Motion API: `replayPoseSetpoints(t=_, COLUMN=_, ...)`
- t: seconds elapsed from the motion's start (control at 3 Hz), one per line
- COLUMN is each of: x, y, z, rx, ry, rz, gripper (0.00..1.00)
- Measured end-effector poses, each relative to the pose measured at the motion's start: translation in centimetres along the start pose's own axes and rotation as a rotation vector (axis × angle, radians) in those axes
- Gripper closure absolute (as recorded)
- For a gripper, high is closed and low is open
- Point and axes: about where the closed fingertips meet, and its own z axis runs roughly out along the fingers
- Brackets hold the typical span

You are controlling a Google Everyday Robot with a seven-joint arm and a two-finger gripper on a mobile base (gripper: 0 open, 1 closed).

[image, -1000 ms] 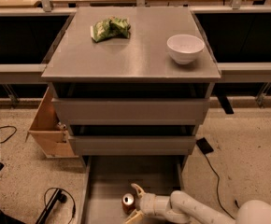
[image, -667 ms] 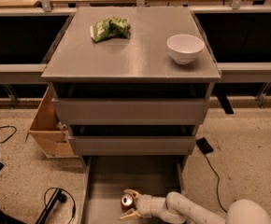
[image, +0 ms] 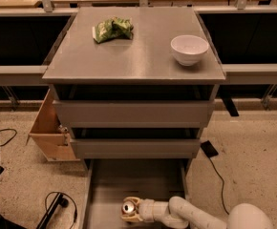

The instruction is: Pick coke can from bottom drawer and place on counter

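Observation:
The coke can (image: 128, 206) stands in the bottom drawer (image: 114, 182), near its front, with its silver top showing. My gripper (image: 130, 210) reaches in from the lower right, and its fingers sit around the can at drawer-floor height. The white arm runs off to the bottom right corner. The counter (image: 138, 56) is the grey metal top of the cabinet, above the two closed grey drawer fronts.
A white bowl (image: 189, 49) stands at the counter's right side and a green chip bag (image: 111, 28) lies at its back left. A tan wooden box (image: 50, 130) sits left of the cabinet. Black cables (image: 57, 206) lie on the floor at left.
The gripper and the can have shifted slightly left within the drawer. The arm has reached a little further in.

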Motion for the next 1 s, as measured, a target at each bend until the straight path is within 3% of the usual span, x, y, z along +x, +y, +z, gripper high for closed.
replayPoseSetpoints(t=0.33, x=0.0, y=0.0, z=0.0, rx=0.000, ry=0.000, rz=0.000, gripper=0.96)
replayPoseSetpoints(t=0.67, x=-4.3, y=0.6, z=-2.1, rx=0.007, ry=0.036, rz=-0.033, gripper=1.00)
replayPoseSetpoints(t=1.0, x=-11.1, y=2.1, z=-4.5, rx=-0.029, ry=0.072, rz=-0.036, gripper=1.00)
